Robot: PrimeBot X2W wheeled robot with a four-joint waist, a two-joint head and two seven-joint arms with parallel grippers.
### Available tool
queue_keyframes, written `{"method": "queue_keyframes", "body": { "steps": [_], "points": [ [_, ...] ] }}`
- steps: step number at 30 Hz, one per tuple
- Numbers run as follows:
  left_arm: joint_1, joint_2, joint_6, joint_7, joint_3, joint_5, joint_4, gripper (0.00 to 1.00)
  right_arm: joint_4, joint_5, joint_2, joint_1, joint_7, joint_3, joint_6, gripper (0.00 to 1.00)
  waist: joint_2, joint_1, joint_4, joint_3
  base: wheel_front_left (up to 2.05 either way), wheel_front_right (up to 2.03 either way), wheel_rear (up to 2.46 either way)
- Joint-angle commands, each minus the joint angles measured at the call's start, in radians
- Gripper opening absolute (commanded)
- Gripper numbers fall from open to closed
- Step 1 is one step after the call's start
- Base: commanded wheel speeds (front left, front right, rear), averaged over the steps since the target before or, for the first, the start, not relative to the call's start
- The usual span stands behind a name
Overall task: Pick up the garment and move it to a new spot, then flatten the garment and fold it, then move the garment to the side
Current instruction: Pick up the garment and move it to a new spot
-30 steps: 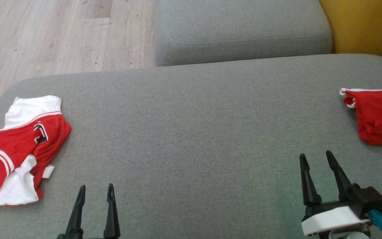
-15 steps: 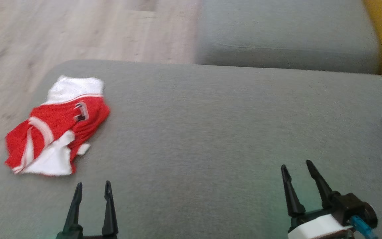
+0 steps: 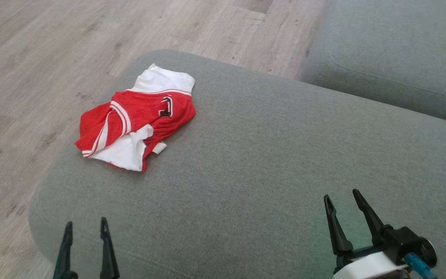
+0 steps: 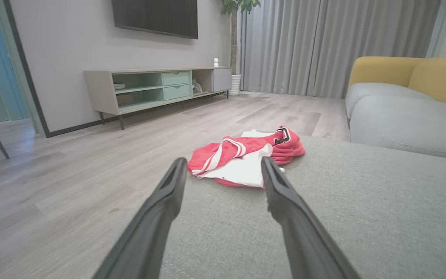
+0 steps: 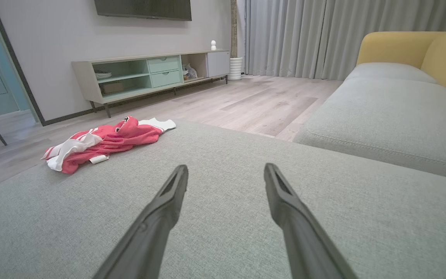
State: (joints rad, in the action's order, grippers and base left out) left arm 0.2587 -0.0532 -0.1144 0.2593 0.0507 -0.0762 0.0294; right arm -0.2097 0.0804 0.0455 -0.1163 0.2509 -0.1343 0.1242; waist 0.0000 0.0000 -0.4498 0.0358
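Wood floor: pale planks, along the left and far side of the work area.
Large grey seat cushion: the working surface, under both arms.
Second grey cushion: beyond it at upper right, a gap between the two.
TV cabinet: against the far wall, pale with green drawers.
Garment: red and white, crumpled in a loose heap (not flattened, not folded). It lies on the large cushion near its far-left corner, close to the edge by the floor. In the left wrist view it sits straight ahead, seen between the two fingers.
Left gripper: lower left, fingers spread, nothing between them, well apart from the garment.
Right gripper: lower right over bare cushion, fingers likewise spread and empty, farther from the garment than the left.
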Motion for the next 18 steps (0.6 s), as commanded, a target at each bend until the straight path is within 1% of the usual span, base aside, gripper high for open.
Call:
{"method": "queue_keyframes", "body": {
  "steps": [1,3,5,10,11,13,15,16,18],
  "points": [
    [-0.037,0.003,-0.004,0.002,-0.044,0.009,-0.039,1.00,0.024,0.000,0.005,0.025,0.011,-0.023,0.007,1.00,0.0000,0.0000,-0.002,-0.006,0.00,0.00,0.00],
    [-0.051,-0.001,-0.002,0.002,-0.065,0.015,-0.048,1.00,0.021,-0.007,0.005,0.028,0.011,-0.027,0.007,1.00,0.0000,0.0000,0.006,-0.021,0.00,0.00,0.00],
    [-0.088,-0.015,0.009,0.002,-0.090,0.014,-0.058,1.00,0.025,-0.014,0.011,0.035,0.011,-0.026,0.007,1.00,0.0000,0.0000,0.016,-0.048,0.00,0.00,0.00],
    [-0.270,-0.077,0.052,0.002,-0.150,0.006,-0.061,1.00,0.056,-0.038,0.058,0.072,0.011,-0.016,0.007,1.00,0.0000,0.0000,0.040,-0.160,0.00,0.00,0.00],
    [-0.270,-0.077,0.052,0.002,-0.150,0.006,-0.061,1.00,0.056,-0.038,0.058,0.072,0.011,-0.016,0.007,1.00,0.0000,0.0000,0.040,-0.160,0.00,0.00,0.00],
    [-0.364,-0.107,0.078,0.002,-0.166,-0.010,-0.017,1.00,0.079,-0.051,0.077,0.096,0.011,0.000,0.007,1.00,0.0000,0.0000,0.050,-0.216,0.00,0.00,0.00],
    [-0.473,-0.140,0.102,-0.018,-0.169,-0.024,0.062,1.00,0.105,-0.069,0.099,0.124,0.011,0.015,0.007,1.00,0.0000,0.0000,0.057,-0.279,0.00,0.00,0.00],
    [-0.540,-0.155,0.114,-0.040,-0.171,-0.036,0.102,1.00,0.115,-0.077,0.111,0.137,0.011,0.020,0.007,1.00,0.0000,0.0000,0.059,-0.309,0.00,0.00,0.00],
    [-0.674,-0.190,0.141,-0.120,-0.156,-0.042,0.198,1.00,0.129,-0.093,0.134,0.161,0.011,0.027,0.007,1.00,0.0000,0.0000,0.064,-0.359,0.00,0.00,0.00]
  ]
}}
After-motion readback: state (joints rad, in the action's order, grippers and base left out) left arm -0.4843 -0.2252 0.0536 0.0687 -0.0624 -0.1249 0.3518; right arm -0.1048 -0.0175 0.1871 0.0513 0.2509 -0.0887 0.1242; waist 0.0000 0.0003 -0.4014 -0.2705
